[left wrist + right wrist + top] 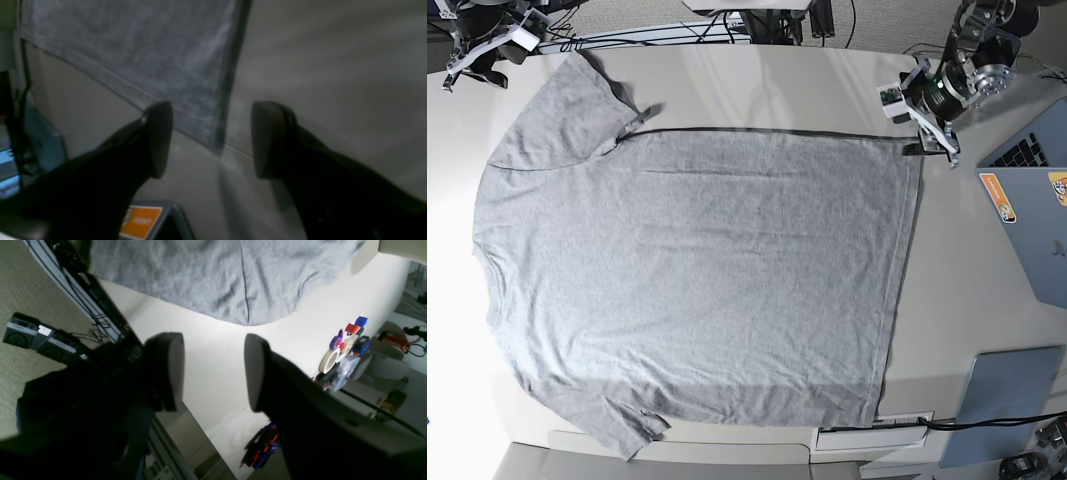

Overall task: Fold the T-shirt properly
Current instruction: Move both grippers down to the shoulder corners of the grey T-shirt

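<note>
Left claw (211, 140) agape — T-shirt (140, 56) untouched

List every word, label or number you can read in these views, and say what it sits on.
None is readable.
Orange sticker on the laptop: print too small; blurred in the left wrist view.
White labels on the black boxes: too small.
T-shirt: no lettering shows.

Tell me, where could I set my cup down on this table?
Bare white tabletop lies between the large heather-grey cotton T-shirt and the silver laptop. The shirt covers nearly everything else.
</note>
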You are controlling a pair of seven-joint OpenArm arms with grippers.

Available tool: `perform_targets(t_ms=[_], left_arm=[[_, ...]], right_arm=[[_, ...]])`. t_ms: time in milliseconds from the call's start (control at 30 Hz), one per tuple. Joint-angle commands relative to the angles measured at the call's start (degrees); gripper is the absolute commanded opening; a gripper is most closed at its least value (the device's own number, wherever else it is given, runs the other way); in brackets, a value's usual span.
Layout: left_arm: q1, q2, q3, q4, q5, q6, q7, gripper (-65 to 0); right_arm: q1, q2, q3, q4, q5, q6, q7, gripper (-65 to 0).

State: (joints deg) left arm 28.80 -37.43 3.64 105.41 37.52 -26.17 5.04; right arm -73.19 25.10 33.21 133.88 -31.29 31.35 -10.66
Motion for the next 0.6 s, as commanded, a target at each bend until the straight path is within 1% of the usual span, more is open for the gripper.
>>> perform_targets(t_ms=[0, 167, 267, 433, 500, 567], left_arm=[[-0.9, -0.7, -0.4, 0.0, -0.8, 0.7, -0.7, -29.0], [-3.6, -0.7, -0.4, -3.7, -1.9, 0.6, -3.1, -30.1], [-5.2, -0.7, -0.4, -5.8, -2.0, 0.5, -3.2, -30.1], [-7.9, -0.6, -0.4, -8.2, -3.8, -2.3, -3.7, -30.6], [-8.5, -0.7, -0.4, -8.2, -3.9, -2.4, -3.6, -33.5], [-8.6, -0.7, -0.4, -8.3, -3.9, -2.5, -3.6, -38.6]], right_arm=[[-0.8, 0.3, 0.5, 0.6, 0.1, -0.7, 0.0, -36.3], [-0.8, 0.3, 0.5, 0.6, 0.1, -0.7, 0.1, -36.3], [-0.8, 0.3, 0.5, 0.6, 0.1, -0.7, 0.2, -36.3], [-0.8, 0.3, 0.5, 0.6, 0.1, -0.7, 0.2, -36.3], [-0.8, 0.3, 0.5, 0.6, 0.1, -0.7, 0.2, -36.3], [-0.8, 0.3, 0.5, 0.6, 0.1, -0.7, 0.2, -36.3]])
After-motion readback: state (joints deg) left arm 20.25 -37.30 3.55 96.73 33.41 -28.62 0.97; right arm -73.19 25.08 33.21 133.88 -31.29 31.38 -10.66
